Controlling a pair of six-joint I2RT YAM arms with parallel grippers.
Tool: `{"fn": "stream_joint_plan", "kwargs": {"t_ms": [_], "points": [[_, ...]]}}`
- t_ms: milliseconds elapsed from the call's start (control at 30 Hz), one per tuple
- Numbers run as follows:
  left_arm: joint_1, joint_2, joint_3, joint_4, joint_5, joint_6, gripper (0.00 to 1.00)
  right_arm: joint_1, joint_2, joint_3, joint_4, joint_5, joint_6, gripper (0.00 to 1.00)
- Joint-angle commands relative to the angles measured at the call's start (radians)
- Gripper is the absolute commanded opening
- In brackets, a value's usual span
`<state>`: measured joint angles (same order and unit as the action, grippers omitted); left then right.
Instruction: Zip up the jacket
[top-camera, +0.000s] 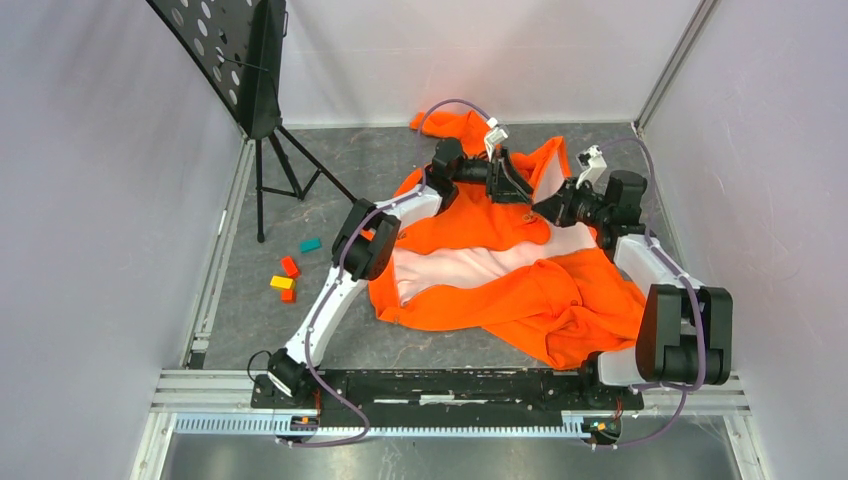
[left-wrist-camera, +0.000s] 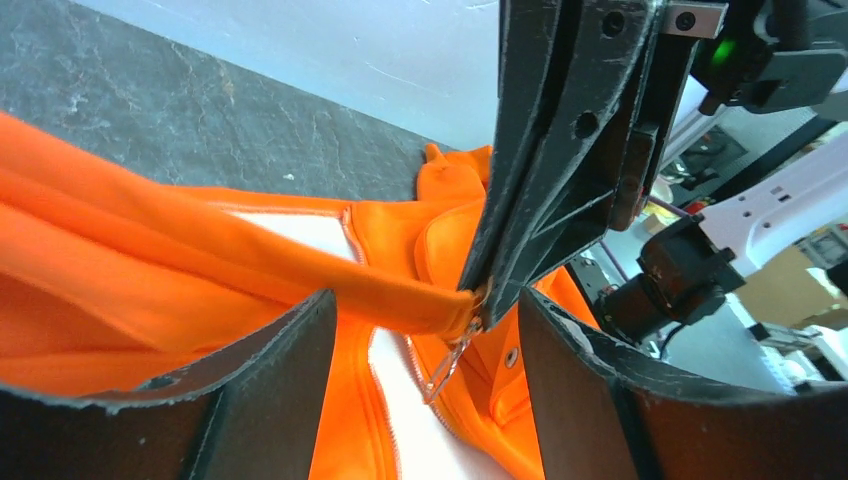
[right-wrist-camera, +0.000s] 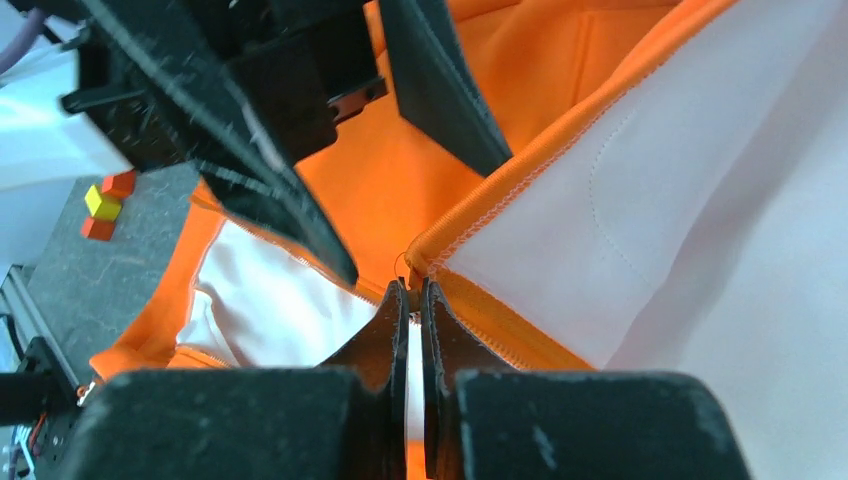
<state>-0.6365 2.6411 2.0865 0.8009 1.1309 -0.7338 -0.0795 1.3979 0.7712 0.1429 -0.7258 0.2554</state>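
Note:
The orange jacket (top-camera: 540, 290) lies spread open on the floor with its pale lining (top-camera: 470, 265) showing. My right gripper (right-wrist-camera: 413, 288) is shut on the corner of one front edge, at the zipper's end, and holds that corner up (left-wrist-camera: 450, 312). A clear zipper pull (left-wrist-camera: 445, 365) dangles just under the pinched corner. My left gripper (left-wrist-camera: 425, 305) is open, with one finger on each side of the held corner and the pull, touching neither. Its fingers (right-wrist-camera: 300, 200) show above the right gripper. In the top view the two grippers meet at the jacket's far side, left (top-camera: 512, 185) and right (top-camera: 545, 210).
Small coloured blocks (top-camera: 288, 272) lie on the floor to the left of the jacket, also in the right wrist view (right-wrist-camera: 105, 205). A black music stand on a tripod (top-camera: 262, 120) stands at the back left. Walls enclose the floor on three sides.

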Motion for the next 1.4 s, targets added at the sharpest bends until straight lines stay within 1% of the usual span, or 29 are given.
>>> {"fn": "stream_joint_plan", "kwargs": {"t_ms": [0, 33, 133, 200, 233, 267, 300, 333, 367, 433, 500, 567, 667, 733, 867, 967, 1033, 1167, 1267, 1367], "points": [[0.061, 0.049, 0.121, 0.070, 0.086, -0.197, 0.74, 0.015, 0.012, -0.005, 0.070, -0.119, -0.074, 0.00], [0.061, 0.039, 0.114, 0.005, 0.059, -0.185, 0.74, 0.022, 0.019, -0.002, 0.052, -0.103, -0.102, 0.00], [0.058, -0.017, 0.035, -0.212, -0.098, -0.127, 0.80, 0.033, 0.024, 0.010, -0.005, -0.046, -0.164, 0.00], [0.058, -0.064, -0.031, -0.327, -0.235, -0.148, 0.78, 0.034, 0.016, 0.007, -0.015, -0.029, -0.181, 0.00], [0.056, -0.080, -0.055, -0.344, -0.285, -0.175, 0.78, 0.035, 0.012, 0.005, -0.018, -0.011, -0.191, 0.00], [0.050, -0.094, -0.048, -0.406, -0.342, -0.186, 0.79, 0.035, 0.013, 0.003, -0.021, 0.007, -0.199, 0.00], [0.046, -0.104, -0.023, -0.529, -0.401, -0.187, 0.78, 0.036, 0.016, 0.007, -0.026, 0.022, -0.206, 0.00], [0.038, -0.116, -0.002, -0.620, -0.457, -0.193, 0.77, 0.036, 0.019, 0.013, -0.036, 0.033, -0.213, 0.00], [0.028, -0.131, -0.010, -0.650, -0.499, -0.209, 0.77, 0.037, 0.019, 0.016, -0.039, 0.041, -0.217, 0.00], [0.006, -0.170, -0.038, -0.706, -0.568, -0.237, 0.72, 0.037, 0.016, 0.016, -0.042, 0.053, -0.222, 0.00], [-0.023, -0.206, -0.053, -0.747, -0.623, -0.229, 0.72, 0.038, 0.008, 0.006, -0.036, 0.073, -0.231, 0.00], [-0.046, -0.237, -0.059, -0.842, -0.700, -0.225, 0.72, 0.040, 0.006, 0.006, -0.045, 0.087, -0.240, 0.00], [-0.064, -0.271, -0.088, -0.882, -0.764, -0.243, 0.72, 0.046, -0.009, 0.007, -0.054, 0.101, -0.247, 0.00], [-0.077, -0.298, -0.116, -0.852, -0.779, -0.250, 0.73, 0.050, -0.025, 0.004, -0.064, 0.127, -0.247, 0.00], [-0.111, -0.317, -0.117, -0.842, -0.792, -0.234, 0.74, 0.059, -0.047, -0.003, -0.074, 0.148, -0.275, 0.00], [-0.131, -0.311, -0.117, -0.856, -0.792, -0.245, 0.71, 0.063, -0.067, -0.010, -0.067, 0.169, -0.274, 0.00], [-0.142, -0.308, -0.114, -0.892, -0.820, -0.239, 0.70, 0.065, -0.074, -0.015, -0.062, 0.174, -0.272, 0.00], [-0.145, -0.320, -0.148, -0.919, -0.888, -0.254, 0.64, 0.070, -0.072, -0.016, -0.060, 0.177, -0.269, 0.00], [-0.144, -0.303, -0.134, -0.908, -0.862, -0.261, 0.63, 0.075, -0.065, -0.012, -0.060, 0.167, -0.267, 0.00], [-0.144, -0.287, -0.129, -0.872, -0.812, -0.291, 0.52, 0.089, -0.060, -0.009, -0.060, 0.167, -0.265, 0.00]]}}
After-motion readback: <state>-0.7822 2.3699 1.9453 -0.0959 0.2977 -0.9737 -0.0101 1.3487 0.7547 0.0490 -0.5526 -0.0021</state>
